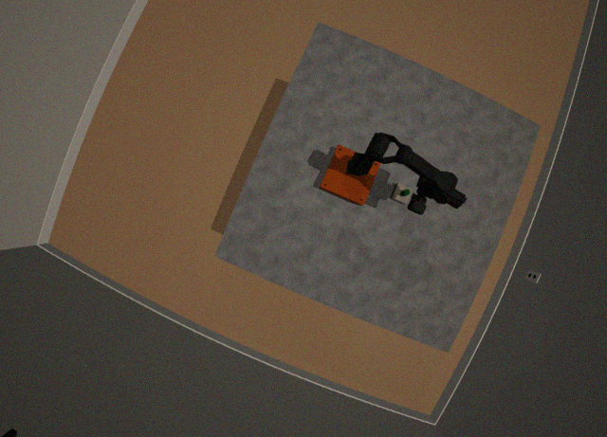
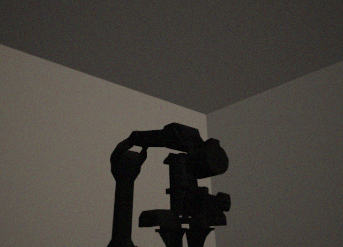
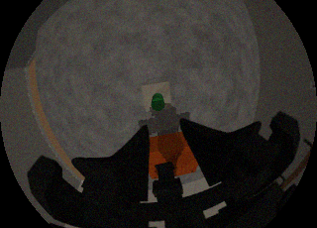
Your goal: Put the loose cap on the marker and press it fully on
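The pale holder block point(image 1: 397, 198) point(image 3: 149, 93) stands on the grey table. The green cap point(image 1: 405, 192) point(image 3: 158, 103) sits upright over the block, on top of the marker, whose body I cannot make out beneath it. How far down the cap sits cannot be told. No loose cap shows on the table. My gripper point(image 3: 164, 125) is partly open, with nothing between its fingers. In the wrist view its fingertips stand apart, with the cap beyond them, clear of both. In the exterior view the fingers point down and their tips are cut off by the lower edge.
The orange base plate point(image 1: 338, 180) point(image 3: 188, 164) of the arm is beside the holder block, to its left in the top view. The black arm point(image 1: 421, 165) point(image 2: 153, 137) arches over from it. The grey table top point(image 1: 342, 256) has the arm's shadow beside the block.
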Available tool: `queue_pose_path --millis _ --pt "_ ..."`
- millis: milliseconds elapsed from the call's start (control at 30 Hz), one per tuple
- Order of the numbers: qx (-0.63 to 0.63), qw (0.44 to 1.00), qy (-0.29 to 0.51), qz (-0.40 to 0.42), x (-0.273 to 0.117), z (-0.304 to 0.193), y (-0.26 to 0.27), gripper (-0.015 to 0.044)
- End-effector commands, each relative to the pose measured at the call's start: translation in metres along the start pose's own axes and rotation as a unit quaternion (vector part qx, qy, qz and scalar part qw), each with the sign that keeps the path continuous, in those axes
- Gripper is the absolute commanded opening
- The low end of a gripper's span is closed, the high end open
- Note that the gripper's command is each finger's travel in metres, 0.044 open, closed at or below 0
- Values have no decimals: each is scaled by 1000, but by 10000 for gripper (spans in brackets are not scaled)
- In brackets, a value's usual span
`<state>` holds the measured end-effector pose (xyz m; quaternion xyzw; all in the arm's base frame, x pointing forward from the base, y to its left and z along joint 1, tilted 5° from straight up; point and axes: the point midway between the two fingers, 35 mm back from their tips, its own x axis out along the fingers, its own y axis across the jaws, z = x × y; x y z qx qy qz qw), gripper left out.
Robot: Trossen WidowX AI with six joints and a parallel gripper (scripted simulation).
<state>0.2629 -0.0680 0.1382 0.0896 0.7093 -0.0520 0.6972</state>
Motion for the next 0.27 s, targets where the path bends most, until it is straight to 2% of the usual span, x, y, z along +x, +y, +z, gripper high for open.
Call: queue_pose_path --millis 0,167,233 --pt "-2 1000 -1 -1 -1 0 0 289" --pt "-2 1000 -1 -1 -1 0 0 420" --pt "-2 1000 -1 -1 -1 0 0 440"
